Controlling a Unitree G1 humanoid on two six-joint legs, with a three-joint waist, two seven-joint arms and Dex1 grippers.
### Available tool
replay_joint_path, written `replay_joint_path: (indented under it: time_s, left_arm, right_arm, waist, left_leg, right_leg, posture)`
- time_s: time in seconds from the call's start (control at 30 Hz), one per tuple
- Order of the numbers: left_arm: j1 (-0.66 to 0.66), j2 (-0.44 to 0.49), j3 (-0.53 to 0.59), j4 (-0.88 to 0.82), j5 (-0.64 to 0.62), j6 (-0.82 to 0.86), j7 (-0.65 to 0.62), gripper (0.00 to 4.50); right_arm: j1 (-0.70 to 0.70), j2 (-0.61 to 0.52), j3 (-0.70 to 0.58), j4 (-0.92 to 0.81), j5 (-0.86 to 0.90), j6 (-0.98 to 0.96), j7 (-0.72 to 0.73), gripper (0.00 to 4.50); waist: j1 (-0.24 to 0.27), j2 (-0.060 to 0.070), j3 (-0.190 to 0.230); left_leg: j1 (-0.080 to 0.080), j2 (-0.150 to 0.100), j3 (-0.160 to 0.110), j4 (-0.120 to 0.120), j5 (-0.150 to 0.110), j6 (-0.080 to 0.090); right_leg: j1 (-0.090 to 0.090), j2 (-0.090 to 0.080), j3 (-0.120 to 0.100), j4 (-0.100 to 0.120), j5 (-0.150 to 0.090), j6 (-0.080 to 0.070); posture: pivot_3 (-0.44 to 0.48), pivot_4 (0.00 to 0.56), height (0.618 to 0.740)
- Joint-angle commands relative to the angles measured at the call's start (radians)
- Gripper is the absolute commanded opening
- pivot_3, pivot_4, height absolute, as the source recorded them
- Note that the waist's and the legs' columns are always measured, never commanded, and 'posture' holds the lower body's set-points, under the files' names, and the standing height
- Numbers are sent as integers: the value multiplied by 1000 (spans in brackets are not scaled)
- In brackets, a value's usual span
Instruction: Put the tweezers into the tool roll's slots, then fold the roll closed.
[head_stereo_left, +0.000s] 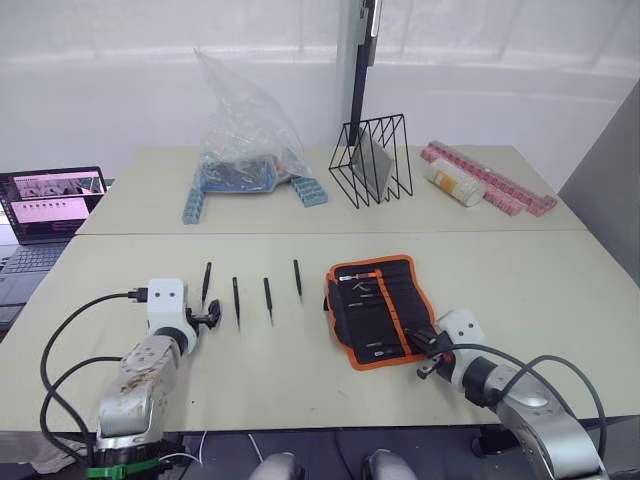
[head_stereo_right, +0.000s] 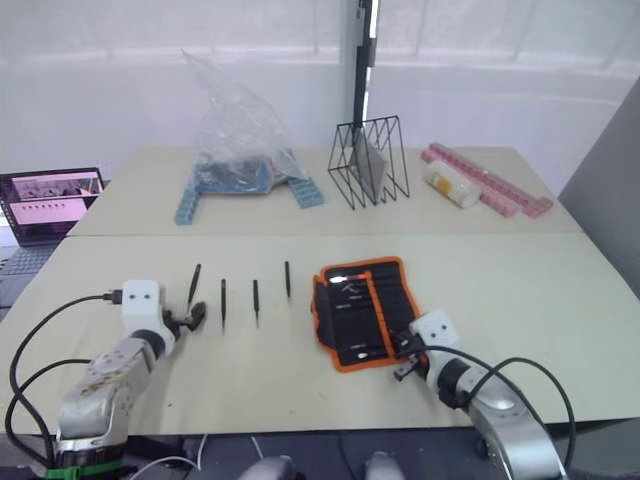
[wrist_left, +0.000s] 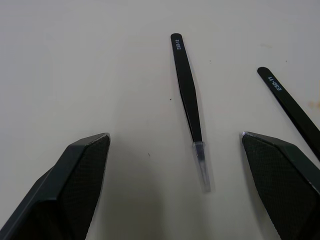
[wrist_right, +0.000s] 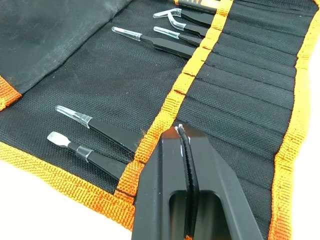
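Left eye view shows the tool roll (head_stereo_left: 377, 310) lying open on the near worktop (head_stereo_left: 520, 290), right of centre, its orange-piped inner face up. Four tweezers (head_stereo_left: 269, 299) lie loose in a row on the worktop to the roll's left, well apart from it, each pointing roughly toward the robot. The left gripper (head_stereo_left: 211, 319) sits at the near end of the leftmost tweezer (wrist_left: 188, 92); in the left wrist view its fingers (wrist_left: 80, 180) stand wide apart, one on each side of that tweezer, whose clear-capped tip points back toward the gripper, with a second tweezer (wrist_left: 292, 107) beside the other finger. The right gripper (head_stereo_left: 424, 347) rests at the roll's near right corner. In the right wrist view its fingers (wrist_right: 172, 190) are pressed together with a thin black strip between them, their tips over the orange inner stripe (wrist_right: 175, 97), beside the slots (wrist_right: 250, 100). Several clear-tipped tools (wrist_right: 92, 125) already sit in slots there. On the far worktop lie a clear plastic bag (head_stereo_left: 243, 140) and a black wire rack (head_stereo_left: 372, 160)
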Motion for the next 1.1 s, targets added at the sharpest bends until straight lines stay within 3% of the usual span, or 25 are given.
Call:
replay_joint_path:
  time_s: [0.03, 0.1, 0.13, 0.57, 0.93, 1.1]
  left_arm:
    - [-22, -11, -27, 81, 18, -8, 2, 4473]
    - [-28, -13, -30, 96, 17, -18, -4, 4473]
    - [-31, -13, -33, 101, 16, -25, -8, 4215]
    - [-36, -37, -40, 125, 20, -49, -20, 6]
    - [-34, -20, -13, 106, 27, -90, -23, 6]
    - [-43, 98, -3, -5, 21, -123, -112, 6]
  right_arm:
    - [16, 2, 15, 0, -1, 26, 0, 0]
    - [15, 3, 16, -2, 0, 26, -3, 0]
    - [15, 4, 16, -3, 0, 27, -4, 0]
    - [15, -3, 3, -8, 3, 31, -5, 0]
    - [12, -2, 9, -6, 2, 32, -2, 0]
    - [15, -1, 14, -9, 1, 34, -3, 0]
  waist:
    - [0, 0, 0]
    - [0, 1, 0]
    - [0, 1, 0]
    - [-1, 2, -1]
    - [-3, 2, -1]
    - [-8, -1, 1]
  left_leg:
    - [0, 0, 0, 0, 0, 0]
    - [0, 0, 0, 0, 0, 0]
    - [0, 0, 0, 0, 0, 0]
    - [0, 0, 0, -1, 0, 0]
    - [0, 0, 0, -2, 0, 0]
    - [-5, 0, 0, -3, 3, -5]
  right_leg:
    - [0, 0, 0, 0, 0, 0]
    - [0, 0, 0, 0, 0, 0]
    - [0, 0, 0, 0, 0, 0]
    - [0, -1, 1, -1, 0, 0]
    - [0, -1, 1, -1, 0, 1]
    - [-2, 1, 1, -1, 0, 0]
  posture:
    - [0, 150, 724]
    - [0, 150, 724]
    - [0, 150, 724]
    - [0, 150, 724]
    - [0, 150, 724]
    - [0, 150, 724]
